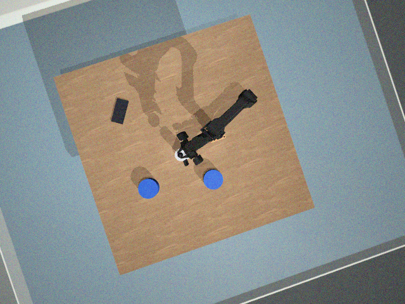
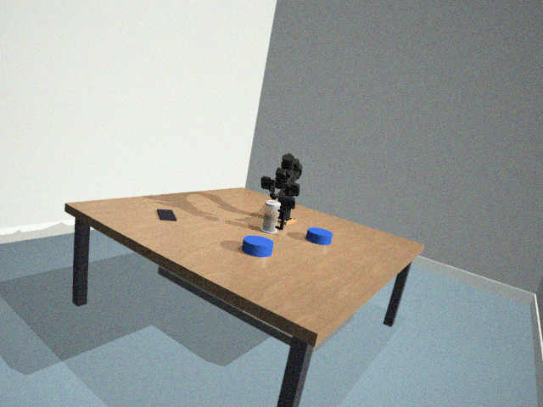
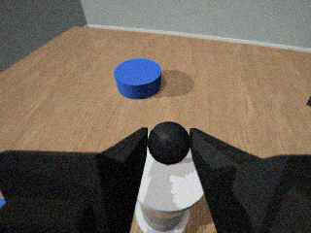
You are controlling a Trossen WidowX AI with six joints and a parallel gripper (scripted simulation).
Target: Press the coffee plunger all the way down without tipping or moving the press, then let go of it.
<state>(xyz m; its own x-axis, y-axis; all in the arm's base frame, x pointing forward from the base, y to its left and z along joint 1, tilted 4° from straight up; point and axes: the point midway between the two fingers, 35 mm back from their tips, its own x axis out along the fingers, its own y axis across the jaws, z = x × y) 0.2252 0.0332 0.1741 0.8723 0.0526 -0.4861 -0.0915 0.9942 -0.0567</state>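
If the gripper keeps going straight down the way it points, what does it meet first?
The gripper is shut on the black round plunger knob. Straight below sits the white lid of the pale cylindrical coffee press, so the fingertips would probably meet that lid first; the gap is hard to judge.

Top overhead, ext. oblique far, wrist close.

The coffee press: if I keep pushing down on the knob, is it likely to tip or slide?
The coffee press stands tall and narrow on the table, so an off-axis push would probably tip it. The round black knob sits between flat jaws of the gripper and may slip. The smooth wood likely lets the base slide.
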